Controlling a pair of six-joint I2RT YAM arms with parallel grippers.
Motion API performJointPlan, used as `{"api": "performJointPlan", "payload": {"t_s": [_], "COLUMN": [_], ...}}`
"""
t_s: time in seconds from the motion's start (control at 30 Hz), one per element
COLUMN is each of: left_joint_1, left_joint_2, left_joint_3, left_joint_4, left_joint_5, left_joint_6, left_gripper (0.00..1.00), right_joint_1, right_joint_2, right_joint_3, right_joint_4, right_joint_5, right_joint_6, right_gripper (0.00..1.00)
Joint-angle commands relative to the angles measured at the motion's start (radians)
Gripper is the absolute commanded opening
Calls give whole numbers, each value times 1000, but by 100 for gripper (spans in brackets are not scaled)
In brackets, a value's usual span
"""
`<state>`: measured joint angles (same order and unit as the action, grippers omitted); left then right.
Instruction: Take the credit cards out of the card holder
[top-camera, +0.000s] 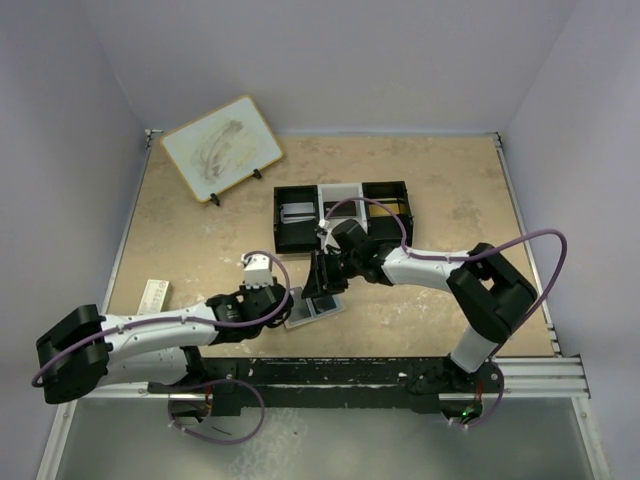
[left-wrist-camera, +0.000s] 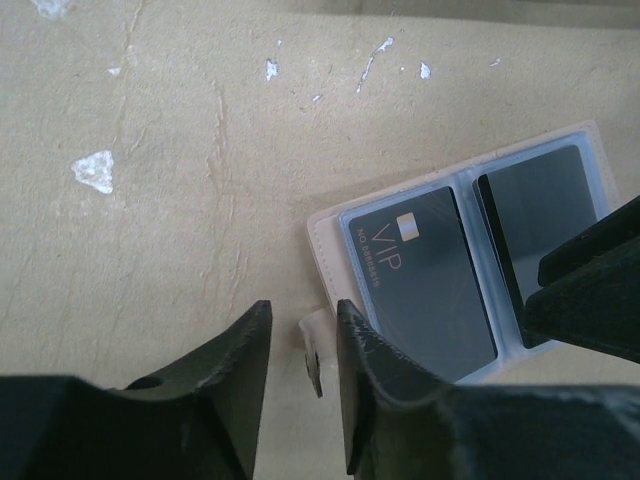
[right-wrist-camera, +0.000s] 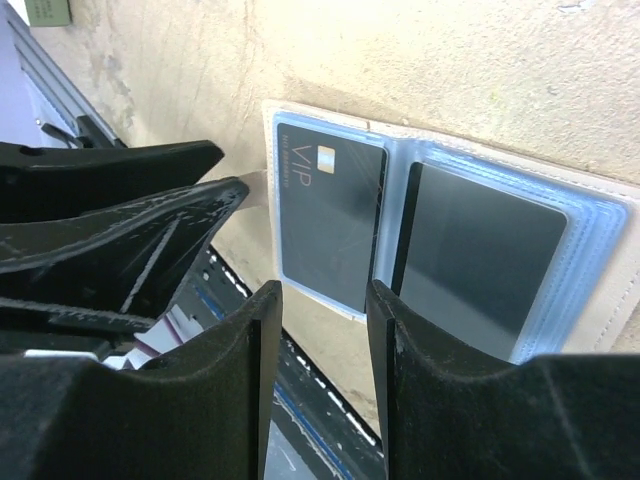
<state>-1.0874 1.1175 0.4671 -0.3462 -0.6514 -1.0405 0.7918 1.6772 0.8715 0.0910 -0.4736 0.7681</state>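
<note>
Top view: the open card holder (top-camera: 312, 308) is lying just ahead of the left gripper (top-camera: 283, 303) and beneath the right gripper (top-camera: 325, 285).

Left wrist: the jaws are standing slightly apart, the holder's tan tab (left-wrist-camera: 311, 345) lying in the gap. The VIP card (left-wrist-camera: 420, 280) is sitting ahead-right.

Right wrist: the jaws are gaping over the VIP card's near edge, gripping nothing. The plain dark card (right-wrist-camera: 480, 260) is sitting sleeved ahead-right.

Wood-framed whiteboard (top-camera: 222, 148) at far left, three-compartment black tray (top-camera: 297, 189) mid-table, small pale box (top-camera: 154, 295) near left edge

The card holder (left-wrist-camera: 325, 240) lies open flat on the surface (left-wrist-camera: 150, 250), two dark credit cards (left-wrist-camera: 425, 280) inside its pale-blue sleeves.
</note>
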Motion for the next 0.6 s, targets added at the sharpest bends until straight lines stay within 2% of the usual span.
{"api": "performJointPlan", "payload": {"t_s": [0.0, 0.13, 0.27, 0.37, 0.57], "left_joint_1": [1, 1, 2, 2, 1], "left_joint_2": [-85, -192, -246, -232, -108], "left_joint_3": [27, 74, 108, 111, 116], "left_joint_4": [-47, -70, -8, 75, 175], "left_joint_5": [-37, -60, -25, 44, 137], "left_joint_6": [-39, -29, 16, 38, 5], "left_gripper": [36, 43, 46, 47, 45], "right_joint_1": [3, 3, 2, 3, 2], "right_joint_2": [-18, -9, -5, -2, 1], "right_joint_3": [25, 6, -11, -16, -33], "right_joint_4": [-26, 33, 67, 81, 98], "right_joint_5": [22, 4, 7, 13, 33], "right_joint_6": [-22, 1, 19, 29, 50], "right_gripper": [41, 39, 37, 35, 31]}}
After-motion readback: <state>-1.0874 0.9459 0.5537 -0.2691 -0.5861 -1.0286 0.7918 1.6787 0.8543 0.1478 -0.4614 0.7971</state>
